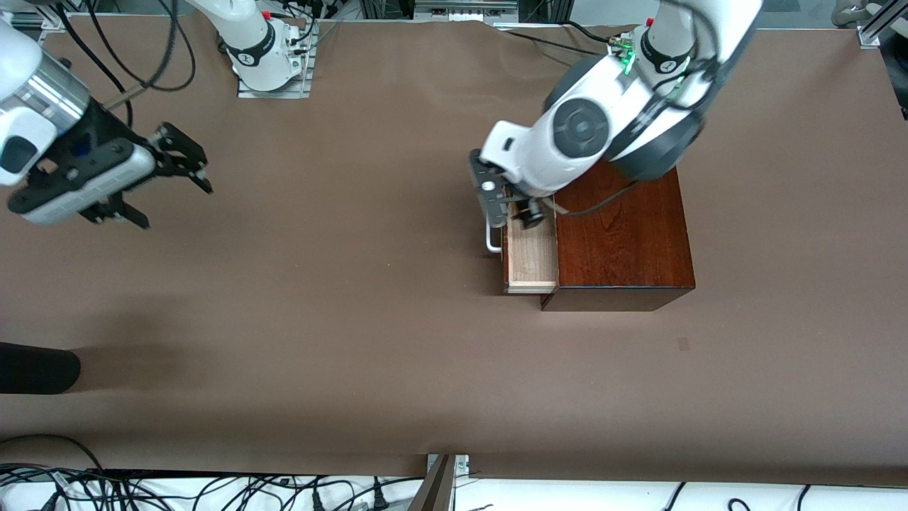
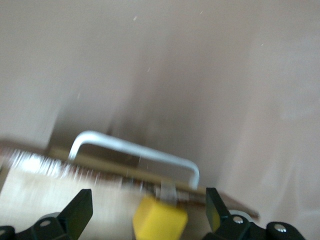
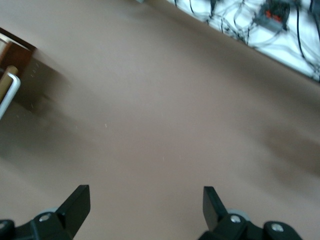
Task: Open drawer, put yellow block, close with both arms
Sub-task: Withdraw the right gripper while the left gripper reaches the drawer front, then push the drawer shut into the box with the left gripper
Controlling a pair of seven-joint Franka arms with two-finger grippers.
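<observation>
The dark mahogany box [image 1: 624,234] stands toward the left arm's end of the table. Its drawer [image 1: 530,261] is pulled out, showing the pale wood tray and the white bar handle [image 1: 491,240]. My left gripper [image 1: 523,211] is over the open drawer, jaws wide apart. In the left wrist view the yellow block [image 2: 159,221] sits between the open fingers [image 2: 80,210] without touching them, over the pale drawer floor [image 2: 45,190] just inside the handle [image 2: 135,149]. The front view hides the block. My right gripper [image 1: 177,206] hangs open and empty over bare table toward the right arm's end, as its wrist view [image 3: 145,197] shows.
A black rounded object [image 1: 35,367] juts in at the table's edge toward the right arm's end. Cables [image 1: 213,490] lie along the edge nearest the front camera. The drawer handle [image 3: 7,92] and a box corner [image 3: 17,52] show in the right wrist view.
</observation>
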